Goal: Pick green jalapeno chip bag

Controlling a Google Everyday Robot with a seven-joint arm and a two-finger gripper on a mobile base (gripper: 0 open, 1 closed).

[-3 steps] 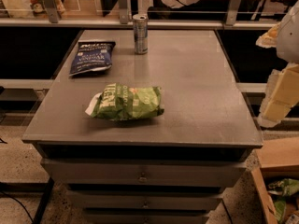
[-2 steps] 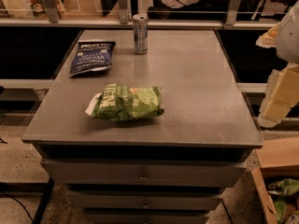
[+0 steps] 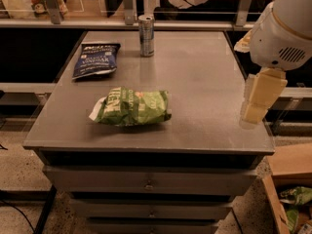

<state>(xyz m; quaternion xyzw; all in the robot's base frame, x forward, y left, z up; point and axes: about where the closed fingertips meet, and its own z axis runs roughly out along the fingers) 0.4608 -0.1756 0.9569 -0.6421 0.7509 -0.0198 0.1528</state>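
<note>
Camera view: the green jalapeno chip bag (image 3: 134, 106) lies near the front edge of the counter (image 3: 204, 72), left of centre. Its long axis runs left to right, white end pointing left. We see the claw (image 3: 253, 112) hanging over the counter's right edge, well apart from the bag, which lies to its left. Whether the claw is open or closed, we cannot tell.

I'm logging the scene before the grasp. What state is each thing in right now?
green jalapeno chip bag: lying puffy near the front of the table, not held.
blue vinegar chip bag: lying flat, rear left.
silver drink can: upright, at the rear edge.
drawers: shut.
claw: hanging by the table's right edge, apart from the green bag.
</note>
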